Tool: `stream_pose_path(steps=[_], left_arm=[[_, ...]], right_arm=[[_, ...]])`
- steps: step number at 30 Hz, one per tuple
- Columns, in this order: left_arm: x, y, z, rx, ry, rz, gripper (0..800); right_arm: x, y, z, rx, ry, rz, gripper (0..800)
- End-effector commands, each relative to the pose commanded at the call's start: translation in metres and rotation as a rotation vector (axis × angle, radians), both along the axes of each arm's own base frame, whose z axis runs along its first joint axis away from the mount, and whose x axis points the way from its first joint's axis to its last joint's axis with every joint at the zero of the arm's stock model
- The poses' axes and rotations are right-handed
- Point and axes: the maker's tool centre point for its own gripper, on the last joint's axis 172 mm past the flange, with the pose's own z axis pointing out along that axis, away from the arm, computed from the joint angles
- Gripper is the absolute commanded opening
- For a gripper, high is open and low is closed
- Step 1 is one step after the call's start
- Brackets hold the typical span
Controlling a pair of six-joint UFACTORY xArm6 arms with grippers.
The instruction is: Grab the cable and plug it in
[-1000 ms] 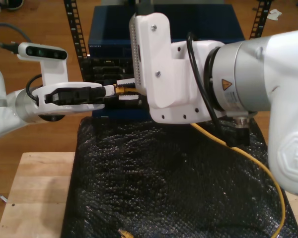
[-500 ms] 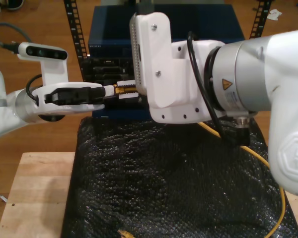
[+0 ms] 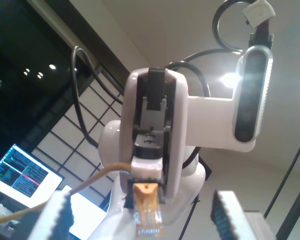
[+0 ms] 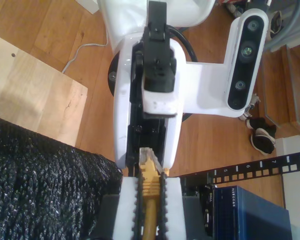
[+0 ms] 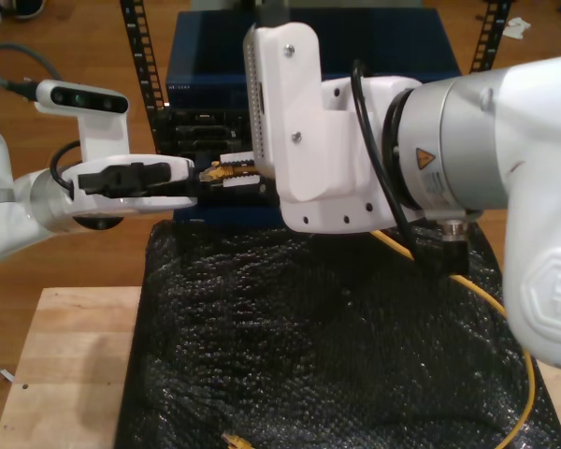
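The cable (image 5: 501, 309) is thin and yellow-orange. It runs from under the big arm at the exterior view's right, over the black bubble wrap (image 5: 309, 337). My second gripper (image 4: 150, 205) is shut on the cable just behind its plug (image 4: 150, 172). In the exterior view this plug (image 5: 215, 171) sticks out toward my first gripper (image 5: 194, 178), which reaches in from that view's left. My first gripper's white serrated fingers (image 3: 57, 215) stand open either side of the plug (image 3: 147, 212). The cable's other plug (image 5: 235, 440) lies on the wrap's front edge.
A blue rack unit (image 5: 206, 65) with a dark port panel (image 5: 192, 140) stands behind both grippers, between black perforated rails (image 5: 142, 56). A wooden table (image 5: 65, 365) carries the wrap. Wooden floor lies around it.
The held plug has shifted a little toward the exterior view's left and now tilts, closer to my first gripper's tip. The cable's slack under the big arm has swung rightward.
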Motion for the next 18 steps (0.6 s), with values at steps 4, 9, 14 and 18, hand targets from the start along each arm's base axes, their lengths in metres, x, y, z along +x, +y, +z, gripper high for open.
stream_pose_path(steps=[4,9,14,18], left_arm=[[0.001,0.000,-0.001,0.002,0.000,0.002,749],[0.002,0.000,-0.002,0.008,0.001,0.007,784],[0.004,-0.002,-0.003,0.017,0.000,0.016,784],[0.008,-0.004,-0.007,0.034,0.001,0.032,785]], right_arm=[[0.002,-0.001,0.001,0.001,-0.001,-0.005,1],[0.004,-0.001,0.002,0.012,0.014,-0.020,1],[0.015,-0.010,0.007,0.021,0.016,-0.055,0],[0.030,-0.026,0.012,0.044,0.034,-0.118,0]])
